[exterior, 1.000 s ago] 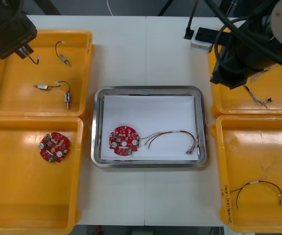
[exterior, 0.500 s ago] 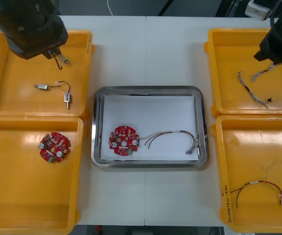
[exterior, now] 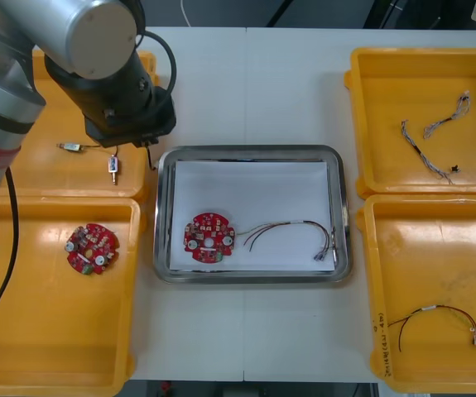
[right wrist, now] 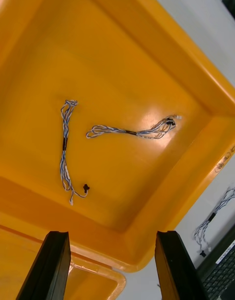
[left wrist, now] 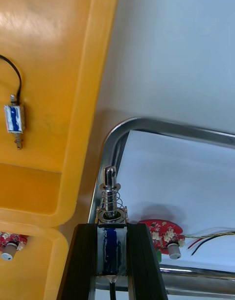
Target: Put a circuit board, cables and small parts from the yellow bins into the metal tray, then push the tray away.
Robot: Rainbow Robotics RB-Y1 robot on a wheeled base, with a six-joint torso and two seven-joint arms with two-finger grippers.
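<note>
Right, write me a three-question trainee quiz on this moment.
1. True or false: the left gripper is shut on a small metal part.
2. How many circuit boards lie in the metal tray? A) none B) one C) two
3. Fill in: the right gripper is open above a yellow bin holding ___ twisted blue and white cables.
Key: 1 true; 2 B; 3 two.

Far half of the metal tray (exterior: 252, 151) lies bare; 1 circuit board (exterior: 209, 237) and 1 cable (exterior: 300, 222) fill its near half, seemingly flat.
</note>
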